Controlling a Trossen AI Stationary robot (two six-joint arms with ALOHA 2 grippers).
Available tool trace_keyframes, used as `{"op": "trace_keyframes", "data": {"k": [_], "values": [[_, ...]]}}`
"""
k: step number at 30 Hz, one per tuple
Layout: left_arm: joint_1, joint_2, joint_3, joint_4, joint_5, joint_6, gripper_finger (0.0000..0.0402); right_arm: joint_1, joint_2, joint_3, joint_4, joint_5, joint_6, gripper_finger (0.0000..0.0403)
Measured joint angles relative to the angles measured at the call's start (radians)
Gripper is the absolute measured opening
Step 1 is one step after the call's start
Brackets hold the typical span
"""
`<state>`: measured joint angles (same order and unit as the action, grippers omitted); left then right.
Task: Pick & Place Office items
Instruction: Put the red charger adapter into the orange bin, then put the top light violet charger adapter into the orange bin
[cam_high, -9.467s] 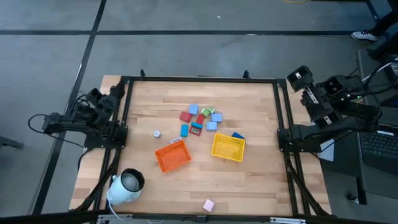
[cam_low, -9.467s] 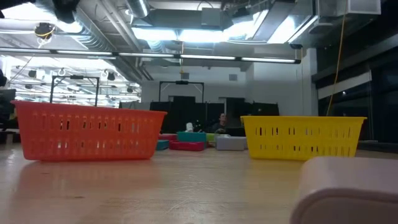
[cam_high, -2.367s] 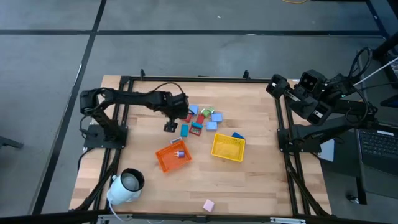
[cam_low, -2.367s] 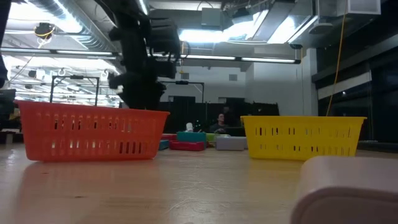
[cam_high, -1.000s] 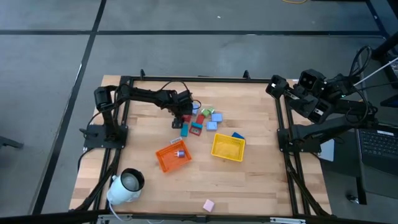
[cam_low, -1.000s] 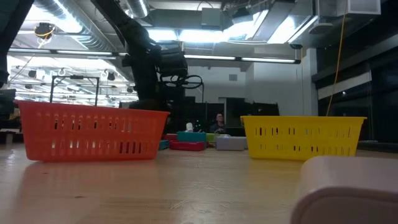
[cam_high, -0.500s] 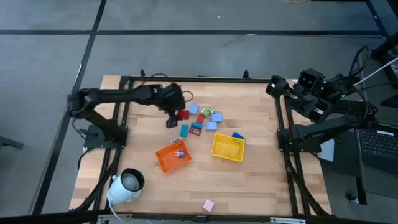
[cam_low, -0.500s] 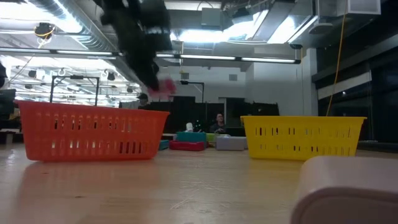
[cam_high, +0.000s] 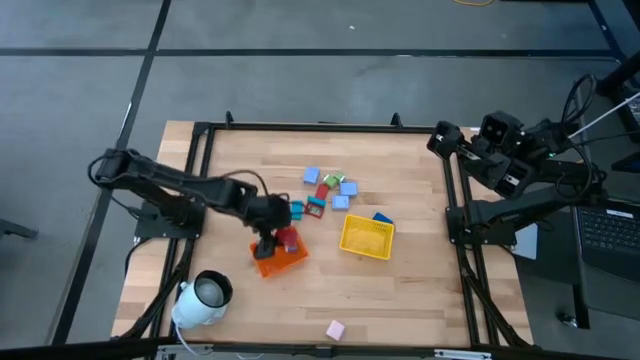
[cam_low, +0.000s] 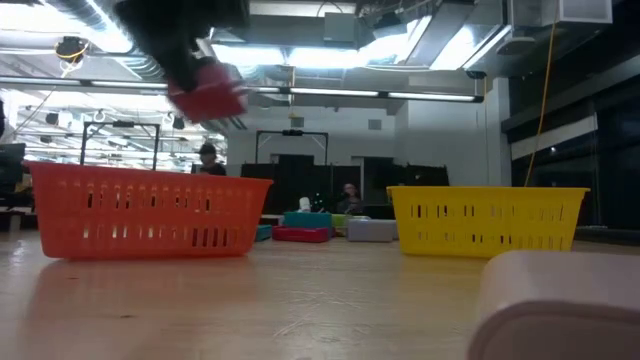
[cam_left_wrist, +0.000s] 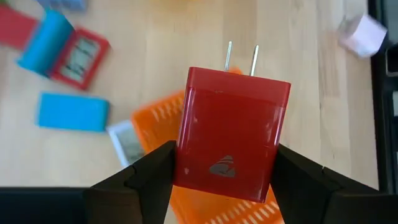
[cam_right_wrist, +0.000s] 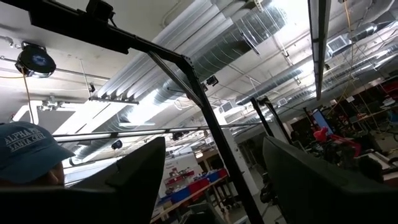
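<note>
A small red plastic block with two metal prongs, shaped like a plug-in charger (cam_left_wrist: 231, 134), sat clamped between the two dark fingers of the left hand (cam_high: 268, 241), prongs pointing away from the wrist. It hung in the air above the orange slotted rectangular tray (cam_high: 292, 258), not yet inside it; the low view showed it well above the tray's rim (cam_low: 150, 178). Something small already lay in that tray. The other small blocky pieces in blue, light blue, red and green (cam_high: 328, 190) lay loose on the wooden tabletop (cam_high: 400, 280) just beyond the tray, and one pink piece (cam_high: 335, 329) sat alone near the front edge. A yellow slotted tray (cam_high: 366, 236) stood beside the orange one, and a large white cylinder with a dark hollow (cam_high: 203, 298) lay at the left front corner. The right hand (cam_right_wrist: 205, 180) waited raised at the tabletop's right side, its fingers spread apart.

The risk seemed to lie in the release: dropped from that height, the block could strike the rim or bounce out, and its position near the tray's edge left little margin.
</note>
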<state>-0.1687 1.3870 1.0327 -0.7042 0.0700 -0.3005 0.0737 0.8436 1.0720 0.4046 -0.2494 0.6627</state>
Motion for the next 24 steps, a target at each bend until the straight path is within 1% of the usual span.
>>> {"op": "trace_keyframes", "data": {"k": [3, 6, 9, 16, 18, 21, 24], "values": [[-0.037, 0.026, -0.023, -0.004, -0.003, -0.045, 0.0231, 0.02, 0.0, 0.0, 0.0, 0.015, -0.015, 0.0277], [-0.058, 0.035, -0.047, -0.003, -0.047, -0.097, 0.0235, 0.041, 0.0, 0.0, 0.0, 0.032, -0.024, 0.0277], [-0.061, 0.035, -0.059, -0.002, -0.087, -0.159, 0.0243, 0.057, 0.0, 0.0, 0.0, 0.033, -0.024, 0.0277], [-0.062, 0.035, -0.059, 0.057, -0.096, -0.197, 0.0277, 0.101, 0.0, 0.0, 0.0, 0.077, -0.043, 0.0277], [-0.062, 0.035, -0.059, 0.061, -0.139, -0.23, 0.0286, 0.114, 0.0, 0.0, 0.0, 0.086, -0.048, 0.0277], [-0.027, 0.025, -0.059, 0.116, -0.221, -0.32, 0.0295, 0.128, 0.0, 0.0, 0.0, 0.104, -0.051, 0.0277], [0.062, 0.02, -0.057, 0.233, -0.236, -0.448, 0.0299, 0.139, 0.0, 0.0, 0.0, 0.129, -0.07, 0.0277]]}}
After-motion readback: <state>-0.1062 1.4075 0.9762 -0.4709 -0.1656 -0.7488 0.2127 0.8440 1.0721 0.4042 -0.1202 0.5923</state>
